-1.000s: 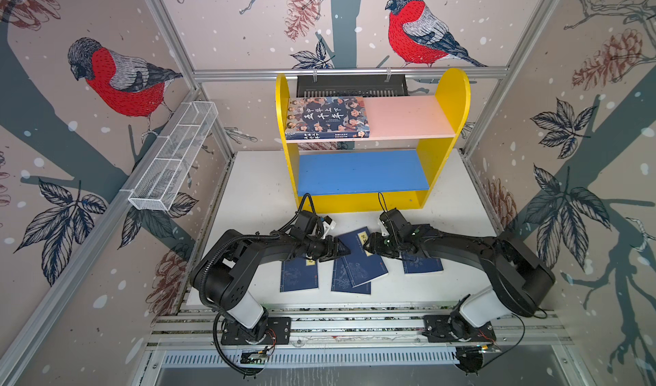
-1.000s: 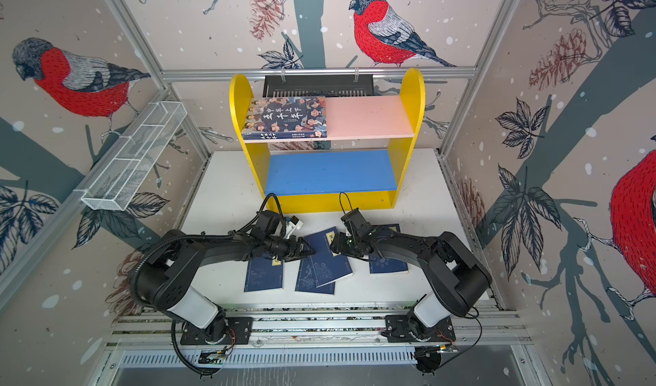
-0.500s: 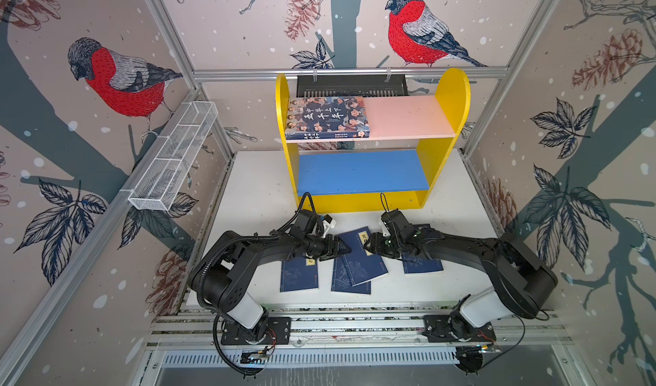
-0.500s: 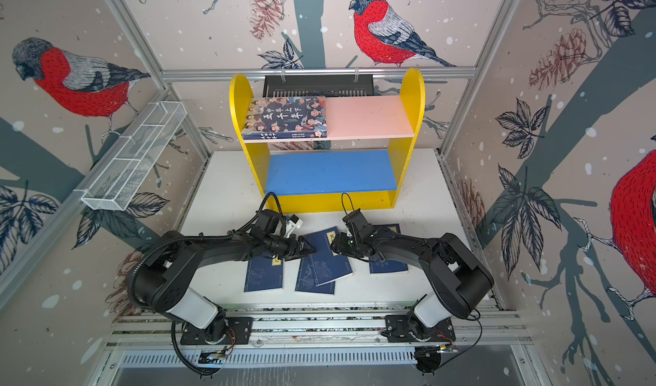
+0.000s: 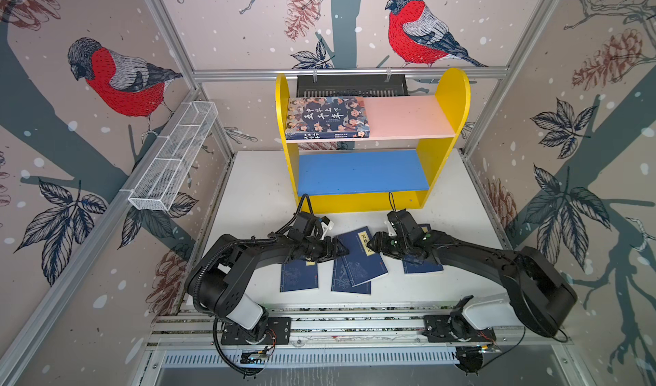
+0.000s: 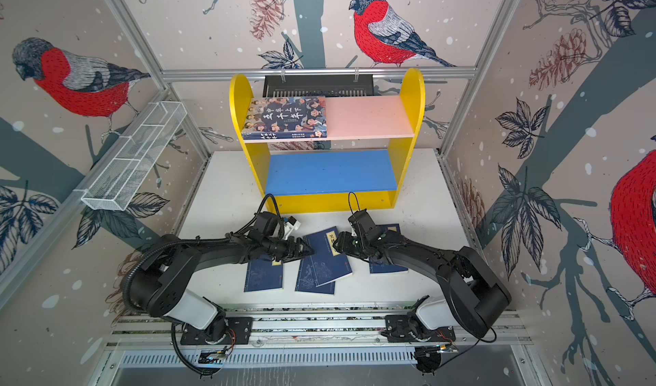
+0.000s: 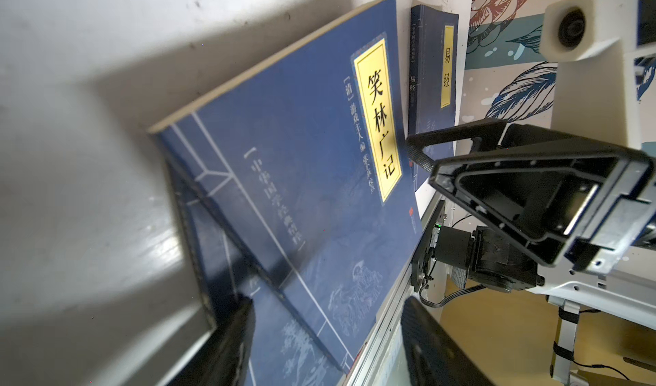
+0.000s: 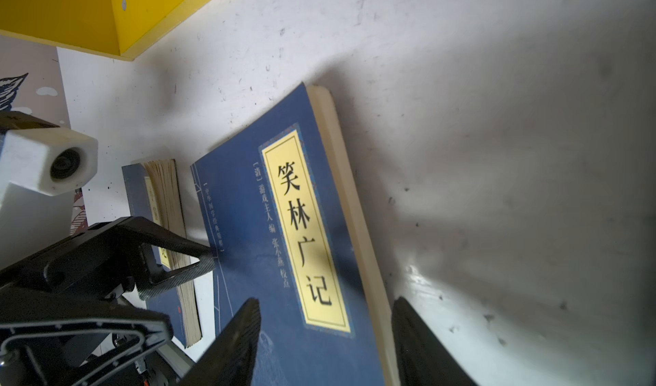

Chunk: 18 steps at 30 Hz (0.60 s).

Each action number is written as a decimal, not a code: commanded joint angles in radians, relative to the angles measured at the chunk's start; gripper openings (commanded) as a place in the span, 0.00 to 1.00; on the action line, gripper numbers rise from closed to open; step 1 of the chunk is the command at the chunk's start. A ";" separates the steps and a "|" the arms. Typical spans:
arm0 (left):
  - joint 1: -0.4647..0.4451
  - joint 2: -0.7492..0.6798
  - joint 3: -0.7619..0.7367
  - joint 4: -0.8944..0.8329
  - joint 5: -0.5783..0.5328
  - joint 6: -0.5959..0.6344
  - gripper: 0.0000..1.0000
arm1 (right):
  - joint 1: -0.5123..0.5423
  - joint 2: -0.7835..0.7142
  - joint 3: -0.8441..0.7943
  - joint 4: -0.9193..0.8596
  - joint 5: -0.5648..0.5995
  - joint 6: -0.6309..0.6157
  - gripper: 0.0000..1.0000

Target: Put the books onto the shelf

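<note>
Tilted blue book (image 5: 360, 263) on tabletop (image 5: 255, 196), between left end effector (image 5: 341, 251) and right end effector (image 5: 371, 242), both spread wide, holding nothing

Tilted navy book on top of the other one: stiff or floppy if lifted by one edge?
The tilted book looks a thin softcover, so probably it sags. Lying partly on another navy book, it likely slides easily when pushed.
</note>
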 commanded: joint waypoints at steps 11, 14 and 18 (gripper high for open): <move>-0.003 0.026 -0.006 -0.009 -0.029 -0.002 0.67 | 0.012 -0.004 -0.005 0.006 -0.001 -0.003 0.57; -0.002 0.036 -0.004 -0.011 -0.033 0.005 0.67 | 0.018 0.016 -0.004 0.004 -0.001 -0.009 0.54; -0.002 0.055 0.002 -0.006 -0.026 0.009 0.68 | 0.019 0.040 -0.002 -0.006 0.021 -0.006 0.52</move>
